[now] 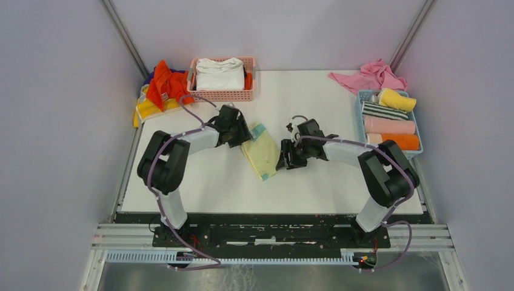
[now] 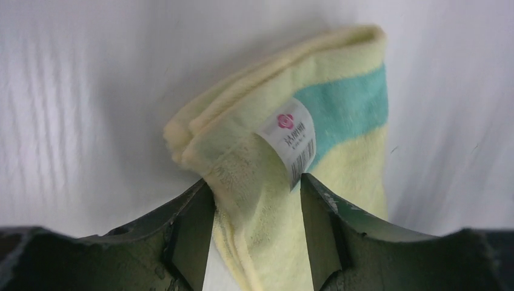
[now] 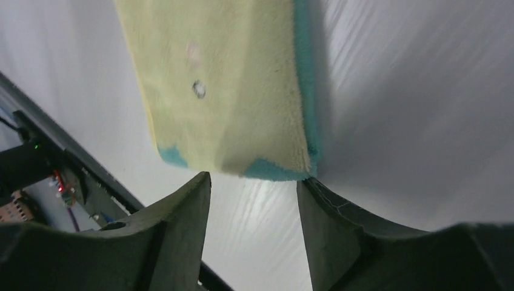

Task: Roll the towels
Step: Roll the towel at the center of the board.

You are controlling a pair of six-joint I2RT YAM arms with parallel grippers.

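**Workpiece position.** The pale yellow terry towel with teal stripe [image 1: 262, 153] lies folded flat at the centre of the white bench [image 1: 200, 188], set diagonally between the two arms. It is not yet rolled.

**Left tool.** The left tool [image 1: 243, 137] stands at the towel's upper-left end. In the left wrist view its jaws [image 2: 254, 188] sit at medium width astride the thick folded end. Cloth and the white sewn label [image 2: 291, 136] fill the gap. Whether the jaws pinch the cloth or only straddle it cannot be told. Judgement: this placement anchors one end.

**Right tool.** The right tool [image 1: 283, 160] is at the towel's lower-right end. Its jaws [image 3: 251, 182] are parted at medium width and hold nothing. The teal-edged corner [image 3: 273, 170] lies just ahead of the tips, touching or nearly touching one finger. Judgement: it is lined up to help turn the towel straight before rolling.

**Containers.**
- Pink slatted plastic basket [image 1: 221, 95], top centre: a folded white cloth [image 1: 219, 74].
- Blue plastic basket [image 1: 360, 121], right edge: four finished rolls side by side, namely yellow [image 1: 397, 99], black-and-white striped [image 1: 383, 111], pink [image 1: 390, 125] and orange [image 1: 400, 140].

**Loose stock.** A crumpled pink cloth [image 1: 370, 76] lies at upper right. Orange-red [image 1: 165, 82] and yellow [image 1: 148, 109] cloths are heaped at upper left.
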